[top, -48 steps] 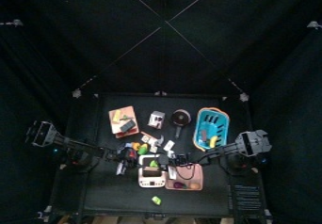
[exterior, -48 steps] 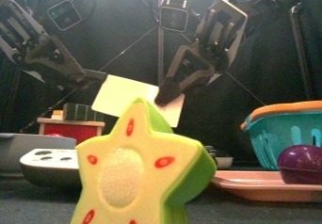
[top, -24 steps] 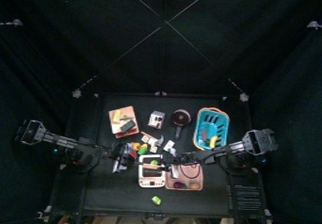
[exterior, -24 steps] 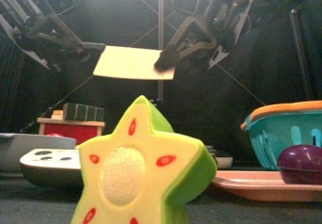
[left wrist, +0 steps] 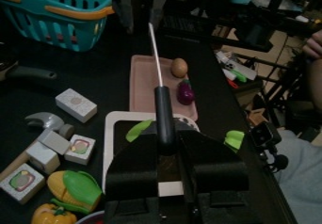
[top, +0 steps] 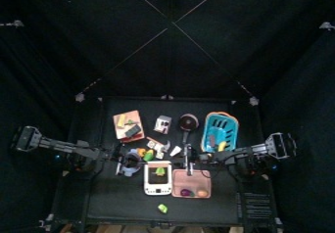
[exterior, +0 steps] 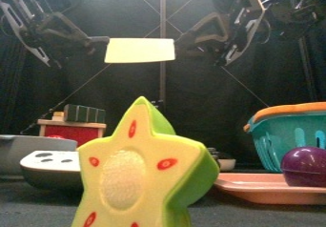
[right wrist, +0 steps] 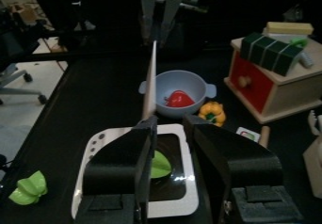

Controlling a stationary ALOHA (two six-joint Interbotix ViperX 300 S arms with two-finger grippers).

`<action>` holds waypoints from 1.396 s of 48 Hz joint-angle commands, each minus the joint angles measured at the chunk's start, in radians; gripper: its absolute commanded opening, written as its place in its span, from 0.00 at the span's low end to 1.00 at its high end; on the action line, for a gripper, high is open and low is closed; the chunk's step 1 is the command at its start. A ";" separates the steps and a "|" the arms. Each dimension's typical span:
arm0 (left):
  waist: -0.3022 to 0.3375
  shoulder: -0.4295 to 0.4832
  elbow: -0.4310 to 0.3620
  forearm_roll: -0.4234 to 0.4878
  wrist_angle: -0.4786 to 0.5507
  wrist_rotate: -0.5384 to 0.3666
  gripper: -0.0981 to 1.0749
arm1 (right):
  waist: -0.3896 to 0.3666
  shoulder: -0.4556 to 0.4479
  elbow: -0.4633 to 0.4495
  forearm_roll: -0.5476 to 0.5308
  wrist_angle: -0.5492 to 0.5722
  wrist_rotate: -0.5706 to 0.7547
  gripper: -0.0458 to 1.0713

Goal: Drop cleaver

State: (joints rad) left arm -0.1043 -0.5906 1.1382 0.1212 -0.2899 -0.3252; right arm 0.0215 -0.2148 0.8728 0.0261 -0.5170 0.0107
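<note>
No legible text, brand, number or sign appears in any view. The small blocks (left wrist: 75, 104) on the counter (left wrist: 75, 72) carry printed faces, too small to read.

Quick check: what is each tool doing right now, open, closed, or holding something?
Left tool: closed on the cleaver, at its handle end.
Right tool: open, holding nothing.

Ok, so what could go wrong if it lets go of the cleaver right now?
1. The cleaver hangs high above a crowded table. If dropped, it may hit the pink tray or the white tray underneath and scatter their contents.
2. Only the left claw appears to grip it. If that one releases, nothing else holds the cleaver up.
</note>
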 commanded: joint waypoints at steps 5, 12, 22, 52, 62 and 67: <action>0.018 0.023 -0.031 -0.015 -0.011 -0.002 0.34 | -0.009 -0.072 0.031 -0.005 -0.035 -0.003 0.66; 0.028 0.063 -0.058 -0.034 -0.012 -0.003 0.34 | -0.011 -0.118 0.084 -0.008 -0.048 -0.003 0.66; 0.044 0.178 -0.149 -0.057 -0.012 -0.002 0.34 | -0.011 -0.189 0.132 -0.012 -0.083 -0.003 0.66; 0.098 0.597 -0.422 -0.098 -0.074 -0.003 0.34 | -0.003 -0.232 0.204 -0.014 -0.104 -0.002 0.66; 0.106 0.681 -0.492 -0.112 -0.074 -0.005 0.34 | -0.002 -0.232 0.206 -0.014 -0.100 -0.002 0.66; 0.110 0.712 -0.515 -0.114 -0.071 -0.003 0.36 | -0.003 -0.232 0.206 -0.014 -0.100 -0.002 0.66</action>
State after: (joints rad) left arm -0.0015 0.1120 0.6611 0.0092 -0.3528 -0.3298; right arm 0.0169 -0.4295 1.0876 0.0123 -0.6121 0.0092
